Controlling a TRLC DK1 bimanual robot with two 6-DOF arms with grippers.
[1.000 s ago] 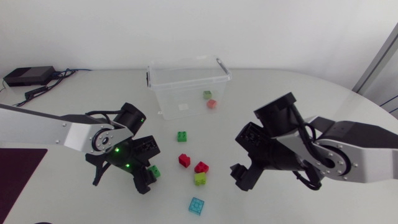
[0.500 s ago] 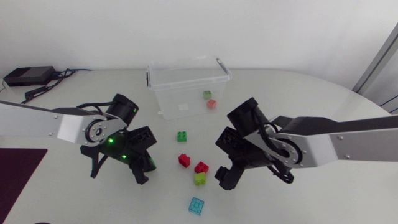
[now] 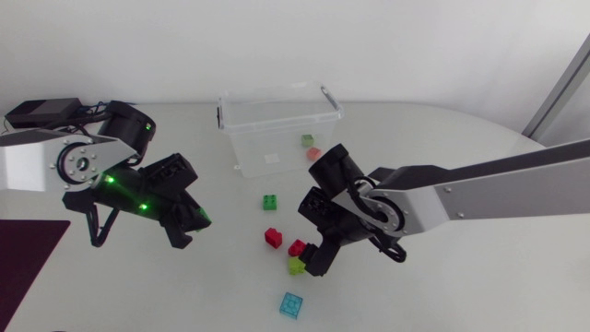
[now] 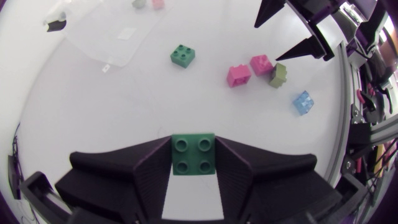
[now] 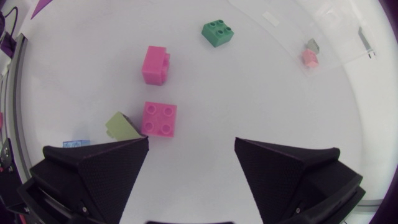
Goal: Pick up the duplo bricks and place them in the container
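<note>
At the tabletop's far side: a clear plastic container [image 3: 279, 124] stands on the white tabletop [image 3: 461, 138]. A small pale-green brick [image 3: 307, 140] and a small salmon-red brick [image 3: 313, 153] lie close together inside it.
Left side: my left gripper [image 4: 193, 142] clamps a dark green four-stud duplo brick [image 4: 193, 158] from both sides, with the studs facing the wrist camera. The arm comes in from the left, and the gripper is well apart from the loose bricks.
Middle: my right gripper [image 5: 191, 142] is spread wide with nothing between its fingers. It hangs over the cluster of loose bricks, and its arm reaches in from the right.
Just ahead of one right fingertip: a square red duplo brick [image 5: 159, 119], studs up.
Beside it: a lime-green duplo brick [image 5: 121, 126] lies against that red brick's side, right at the same fingertip.
Farther ahead: a second red duplo brick [image 5: 155, 64] lies near the pair but apart from it.
Between cluster and container: a loose dark green duplo brick [image 3: 269, 202], studs up.
Near edge: a translucent light-blue duplo brick [image 3: 291, 303] lies apart from the others.
</note>
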